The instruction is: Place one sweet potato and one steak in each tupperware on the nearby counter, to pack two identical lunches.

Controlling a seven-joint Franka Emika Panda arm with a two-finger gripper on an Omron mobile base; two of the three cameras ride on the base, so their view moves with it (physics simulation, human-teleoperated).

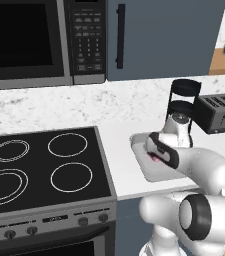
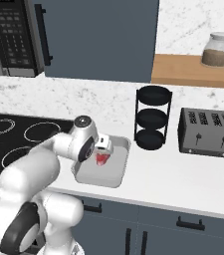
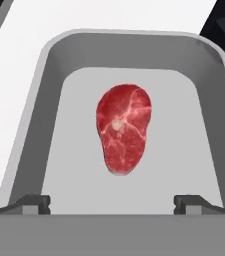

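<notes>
1. Right at the near end are my jaws [image 3: 112,202], spread wide with nothing between them; the two dark tips stand far apart at the bottom of the hand view, one to each side.

2. Just beyond the tips lies the steak [image 3: 123,129], flat on the floor of the tupperware [image 3: 54,60]. It sits dead centre between my tips and clear of both, touching neither. Its long axis runs away from me along my line of sight (broad end far, narrow end toward me), so it lies across the line that joins my tips.

3. Around the steak, the tupperware's raised rim curves across the far side and runs down both flanks. I see no sweet potato in this container, so I judge this lunch half packed at best.

4. From the right base view, my jaws [image 2: 102,145] hang over the tupperware [image 2: 118,174] with the steak [image 2: 101,159] showing red just beneath them. In the left base view the tupperware [image 1: 151,175] lies on the white surface [image 1: 124,150] just beside the stove [image 1: 44,165], mostly hidden by my arm.

5. Farther back on the surface stand a black tiered rack [image 2: 153,117], close to the container, and a toaster [image 2: 206,132], farther off from it.

6. My judgement: the steak is set down and free, so the coming move is straight up and away from it, then off to find a sweet potato (none is visible from where I am).
</notes>
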